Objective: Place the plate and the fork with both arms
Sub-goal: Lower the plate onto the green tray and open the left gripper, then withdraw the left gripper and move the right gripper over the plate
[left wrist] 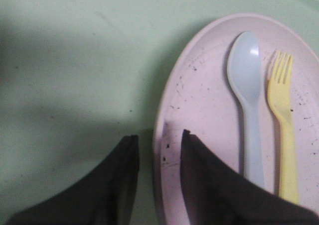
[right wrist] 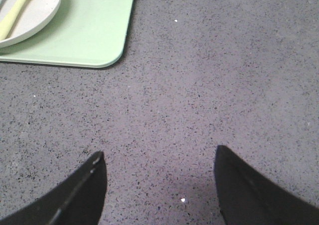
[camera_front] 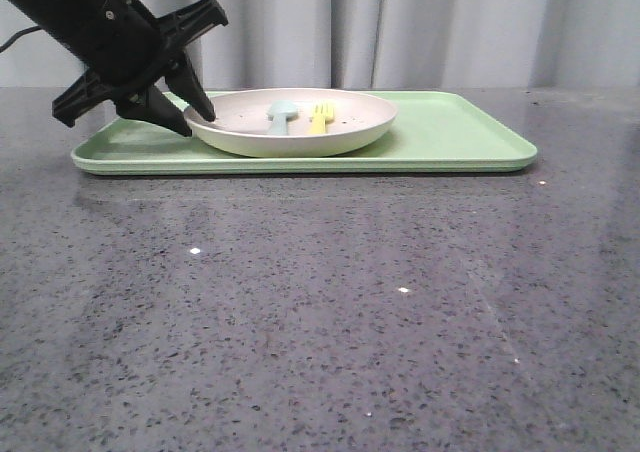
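Left gripper — upper left of the front view, jaws parted astride the rim of the plate, one finger inside, one outside; opening, letting go of the rim.
Plate — centre-left on tray.
Spoon, then fork — side by side in the plate.
Right gripper — fingers wide apart over bare table, empty.

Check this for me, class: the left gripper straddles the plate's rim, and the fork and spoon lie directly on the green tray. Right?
Not quite. The fork and spoon lie in the plate, not on the tray; the left wrist view shows it. The left gripper does straddle the rim.
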### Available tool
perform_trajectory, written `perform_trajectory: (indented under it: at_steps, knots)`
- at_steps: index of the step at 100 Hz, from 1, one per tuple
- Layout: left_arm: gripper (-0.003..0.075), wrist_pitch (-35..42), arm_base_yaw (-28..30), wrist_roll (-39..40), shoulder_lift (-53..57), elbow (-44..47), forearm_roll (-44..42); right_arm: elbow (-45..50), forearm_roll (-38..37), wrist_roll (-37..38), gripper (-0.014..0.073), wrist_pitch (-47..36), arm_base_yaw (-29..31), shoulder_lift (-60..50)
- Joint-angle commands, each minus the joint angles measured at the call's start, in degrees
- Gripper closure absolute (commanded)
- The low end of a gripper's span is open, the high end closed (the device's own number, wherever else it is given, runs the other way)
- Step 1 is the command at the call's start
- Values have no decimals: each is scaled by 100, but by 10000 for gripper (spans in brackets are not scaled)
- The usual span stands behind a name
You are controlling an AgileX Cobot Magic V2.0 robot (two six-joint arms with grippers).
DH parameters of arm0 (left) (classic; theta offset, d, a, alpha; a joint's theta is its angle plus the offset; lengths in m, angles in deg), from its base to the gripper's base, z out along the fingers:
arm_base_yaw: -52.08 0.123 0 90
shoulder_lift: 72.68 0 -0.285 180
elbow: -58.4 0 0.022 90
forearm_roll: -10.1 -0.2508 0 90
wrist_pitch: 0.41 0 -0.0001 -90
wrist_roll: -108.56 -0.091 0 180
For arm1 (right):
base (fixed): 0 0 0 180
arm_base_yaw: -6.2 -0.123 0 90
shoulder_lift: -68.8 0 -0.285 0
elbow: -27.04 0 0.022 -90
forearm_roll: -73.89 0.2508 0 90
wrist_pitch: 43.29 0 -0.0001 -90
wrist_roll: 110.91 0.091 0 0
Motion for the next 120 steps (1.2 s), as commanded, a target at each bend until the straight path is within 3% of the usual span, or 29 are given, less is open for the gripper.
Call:
perform_trajectory:
  at_steps: [1, 16, 59, 86, 104, 120]
  knots:
    - [402, 220, -48, 53, 271, -203, 168, -181, -24, -30, 118, -324, 25, 52]
    - [369, 220, -48, 53, 271, -203, 168, -181, -24, -30, 118, -324, 25, 52]
    - [370, 102, 138, 53, 734, -203, 34, -181, -24, -30, 118, -234, 25, 52]
    - [370, -711, 613, 53, 1314, -203, -996, -181, -24, -30, 118, -234, 25, 52]
    - [370, -901, 724, 53, 1973, -97, -1949, -181, -24, -30, 118, -234, 25, 52]
    - [370, -940, 993, 53, 2694, 307, -2295, -181, -24, -30, 118, -234, 25, 52]
